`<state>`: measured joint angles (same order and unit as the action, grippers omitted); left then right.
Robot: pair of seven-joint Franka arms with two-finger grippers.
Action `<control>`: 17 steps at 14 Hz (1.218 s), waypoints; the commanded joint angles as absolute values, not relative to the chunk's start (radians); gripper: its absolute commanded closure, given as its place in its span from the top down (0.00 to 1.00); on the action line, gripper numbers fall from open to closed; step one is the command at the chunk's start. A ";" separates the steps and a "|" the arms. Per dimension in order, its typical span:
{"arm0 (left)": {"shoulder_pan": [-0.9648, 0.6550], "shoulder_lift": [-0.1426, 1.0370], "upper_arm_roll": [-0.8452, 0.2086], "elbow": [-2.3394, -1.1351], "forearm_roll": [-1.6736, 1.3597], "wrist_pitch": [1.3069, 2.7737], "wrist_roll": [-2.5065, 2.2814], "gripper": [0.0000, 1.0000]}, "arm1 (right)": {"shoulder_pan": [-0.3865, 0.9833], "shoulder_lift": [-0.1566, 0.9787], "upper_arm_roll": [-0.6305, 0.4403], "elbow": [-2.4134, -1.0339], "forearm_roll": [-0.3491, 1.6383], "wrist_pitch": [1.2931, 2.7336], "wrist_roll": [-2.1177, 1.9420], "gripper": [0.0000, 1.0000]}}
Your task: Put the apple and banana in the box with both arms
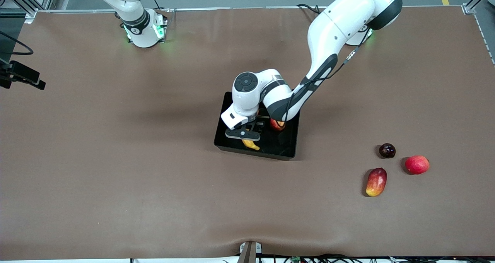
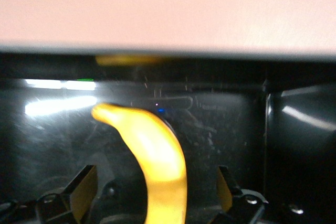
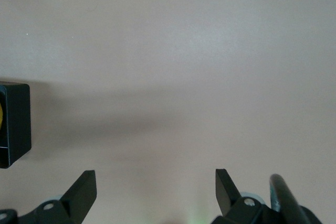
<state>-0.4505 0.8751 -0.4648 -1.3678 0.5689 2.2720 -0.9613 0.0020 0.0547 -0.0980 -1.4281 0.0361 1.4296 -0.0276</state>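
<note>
Box (image 1: 292,145): banana (image 2: 157,156) between open end effector (image 2: 153,192) fingers

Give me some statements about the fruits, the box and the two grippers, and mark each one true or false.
1. The banana lies inside the box. True.
2. The left gripper is shut on the banana. False: its fingers stand apart on either side of the banana, open.
3. The apple is inside the box. True.
4. The mango is in the box. False: it lies on the table, toward the left arm's end.
5. The right gripper is over the box. False: it waits open over bare table, the box beside it.
</note>
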 commanded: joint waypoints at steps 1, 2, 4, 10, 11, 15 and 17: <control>-0.411 0.760 -0.479 -1.387 0.571 2.166 -0.945 1.00 | -0.011 0.051 -0.091 -1.425 0.051 1.424 -0.021 1.00; -0.388 0.726 -0.482 -1.387 0.562 2.130 -0.939 1.00 | -0.011 0.051 -0.091 -1.425 0.051 1.424 -0.021 1.00; -0.339 0.658 -0.492 -1.390 0.491 2.100 -0.869 1.00 | -0.011 0.051 -0.091 -1.425 0.051 1.424 -0.021 1.00; -0.178 0.520 -0.492 -1.391 0.414 1.913 -0.706 1.00 | -0.009 0.049 -0.091 -1.424 0.038 1.428 -0.023 1.00; -0.154 0.497 -0.492 -1.391 0.402 1.886 -0.706 1.00 | -0.008 0.049 -0.091 -1.424 0.037 1.428 -0.023 1.00; -0.058 0.413 -0.492 -1.391 0.374 1.800 -0.645 1.00 | -0.011 0.049 -0.091 -1.424 0.038 1.427 -0.023 1.00; -0.005 0.377 -0.494 -1.391 0.362 1.755 -0.597 1.00 | -0.011 0.049 -0.091 -1.424 0.038 1.427 -0.021 1.00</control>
